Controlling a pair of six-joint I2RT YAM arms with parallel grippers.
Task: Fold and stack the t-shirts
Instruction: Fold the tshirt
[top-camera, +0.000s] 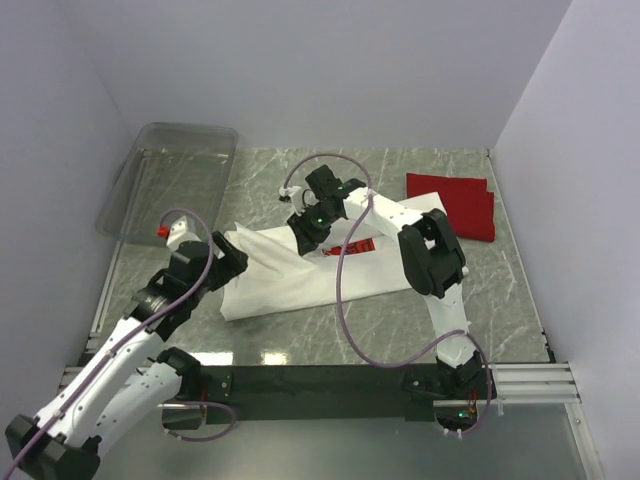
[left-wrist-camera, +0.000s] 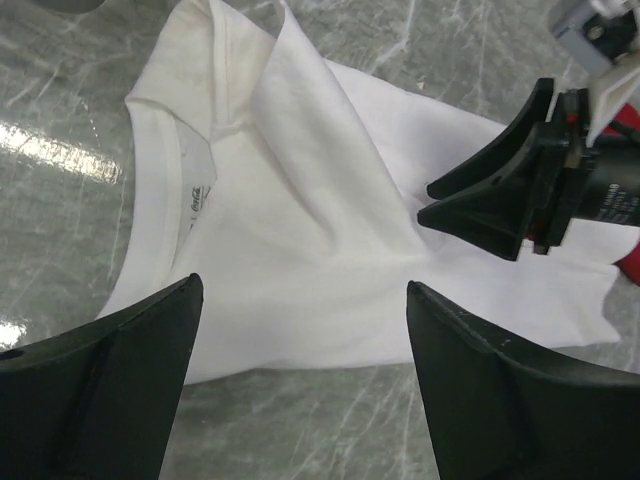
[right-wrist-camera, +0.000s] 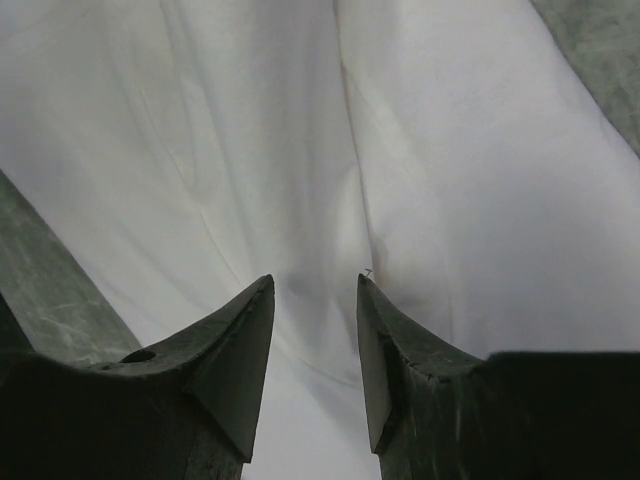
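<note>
The white t-shirt (top-camera: 285, 280) lies partly folded and rumpled in the middle of the table, a bit of its red graphic (top-camera: 361, 245) showing by the right arm. My left gripper (top-camera: 233, 262) is wide open and empty at the shirt's left edge; in the left wrist view (left-wrist-camera: 303, 285) it hovers over the shirt (left-wrist-camera: 300, 200) below the collar (left-wrist-camera: 165, 150). My right gripper (top-camera: 305, 236) is open, jaws a narrow gap apart, pointing down on the shirt's far edge; in its wrist view (right-wrist-camera: 315, 280) mostly white cloth (right-wrist-camera: 450, 150) shows. The red t-shirt (top-camera: 455, 203) lies folded at the back right.
A clear plastic bin (top-camera: 170, 180) stands at the back left. Grey walls close in the marbled table (top-camera: 330, 325) on left, right and back. The right gripper's fingers (left-wrist-camera: 490, 200) show in the left wrist view.
</note>
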